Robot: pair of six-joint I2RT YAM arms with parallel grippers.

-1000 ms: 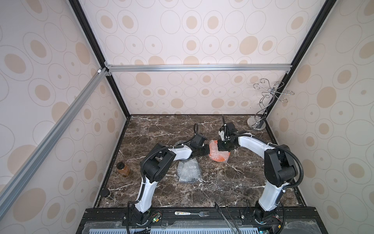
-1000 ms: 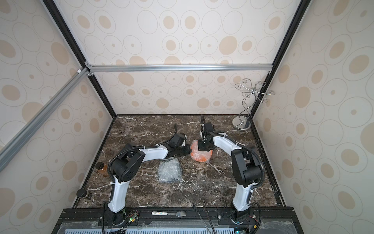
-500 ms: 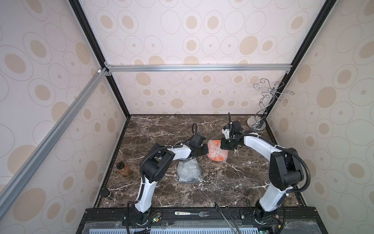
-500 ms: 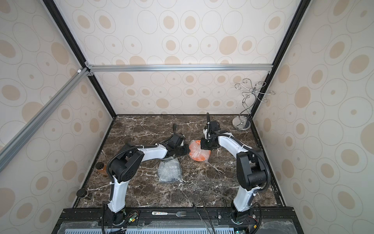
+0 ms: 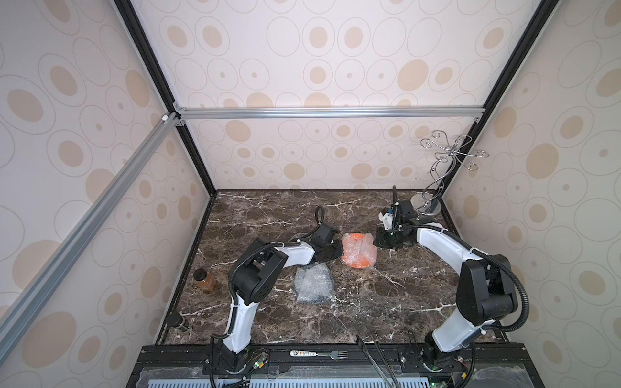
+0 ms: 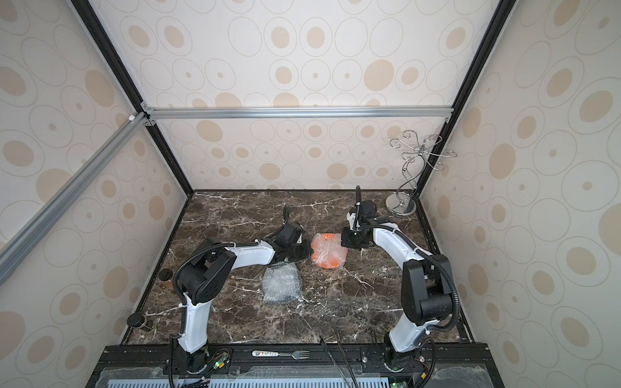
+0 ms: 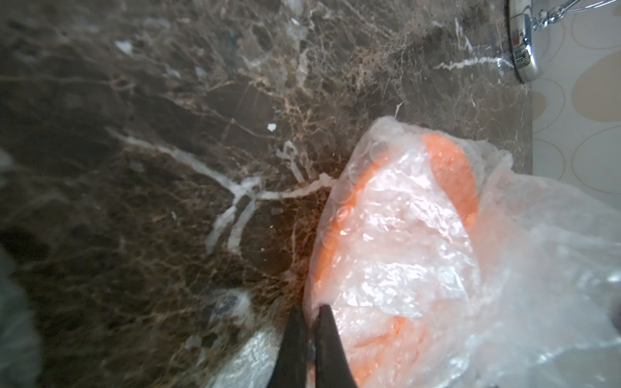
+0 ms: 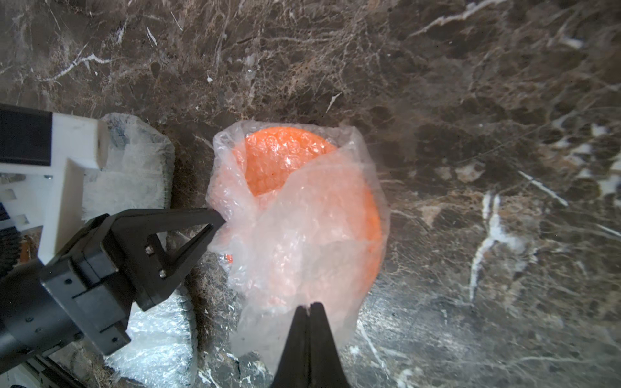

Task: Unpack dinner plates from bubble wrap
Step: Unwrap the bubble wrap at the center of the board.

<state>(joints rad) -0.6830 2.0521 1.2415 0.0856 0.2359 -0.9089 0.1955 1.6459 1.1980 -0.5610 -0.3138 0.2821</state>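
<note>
left pincer (image 7: 311, 312) tight on bubble wrap (image 7: 396, 242)

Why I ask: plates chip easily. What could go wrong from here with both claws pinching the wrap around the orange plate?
1. The left claw and right claw are shut on the bubble wrap alone, so pulling may drag or flip the orange plate on the marble tabletop.
2. The thin film could tear or slip free.
3. The left arm might nudge the second wrapped bundle lying beside it.
</note>
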